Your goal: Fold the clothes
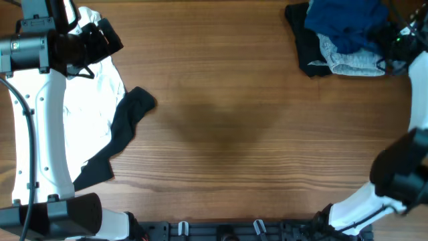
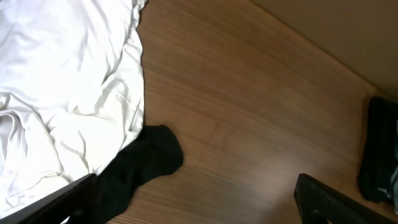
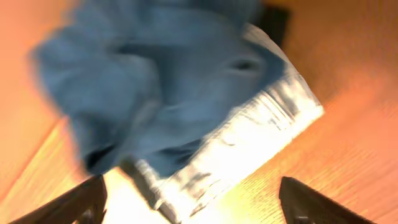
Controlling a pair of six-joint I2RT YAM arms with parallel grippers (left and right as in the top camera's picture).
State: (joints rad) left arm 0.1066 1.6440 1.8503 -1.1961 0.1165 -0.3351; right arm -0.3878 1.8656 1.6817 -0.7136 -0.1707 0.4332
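Left gripper [image 2: 196, 186] hovers over the far-left side of the table [image 1: 221, 100], fingers spread wide, with bare wood and part of a black garment between them. The white garment [image 1: 93, 114] lies crumpled beside it, filling the upper left of the wrist view. The black garment [image 1: 124, 134] trails out from the white one's edge, touching it, and runs down to the finger at the lower left of that view. Neither piece is pinched.

Over in the far-right corner, the right gripper [image 3: 193, 196] hangs above the heap, fingers wide apart, gripping nothing. The wrist view is blurred, but the deep-blue shirt [image 3: 155, 81] sits bunched on top, ahead of the fingers. The light-blue denim [image 3: 249, 143] pokes out from beneath it, and its pale edge lies closest to the gap between the fingers. From overhead, a second black garment [image 1: 304, 47] peeks out on the heap's left side. The two lots of clothing lie well apart, with the middle of the table between them.
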